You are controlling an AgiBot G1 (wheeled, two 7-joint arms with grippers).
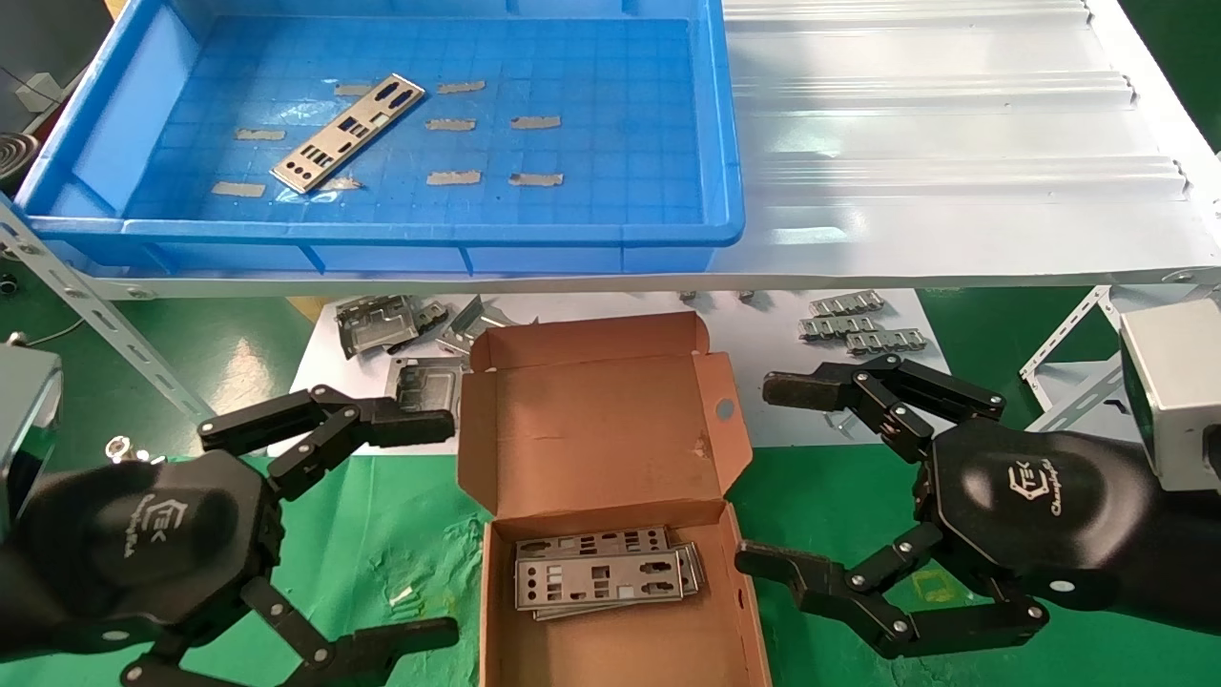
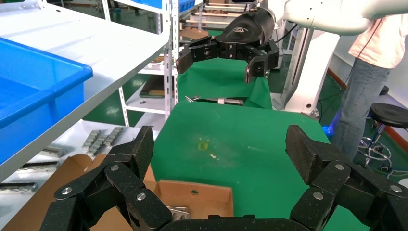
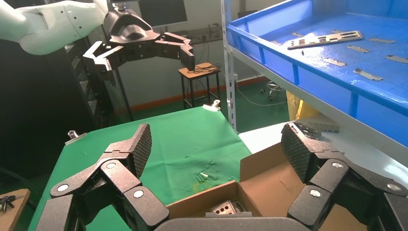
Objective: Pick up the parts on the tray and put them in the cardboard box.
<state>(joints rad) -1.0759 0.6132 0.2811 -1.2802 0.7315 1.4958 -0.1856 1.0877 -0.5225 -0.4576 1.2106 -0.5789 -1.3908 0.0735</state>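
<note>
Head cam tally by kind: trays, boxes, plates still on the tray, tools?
Large shallow blue plastic tray: 1
Small brown corrugated cardboard box: 1
Thin flat silver metal plate on the tray: 1
Black tools, both open, flanking the box: 2 (left tool, right tool)
Total: 5

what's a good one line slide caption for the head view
Both grippers, left and right, open beside the cardboard box of stacked plates; one plate left in the blue tray.

One part (image 1: 348,132) in tray (image 1: 730,143), behind box (image 1: 610,477)
</note>
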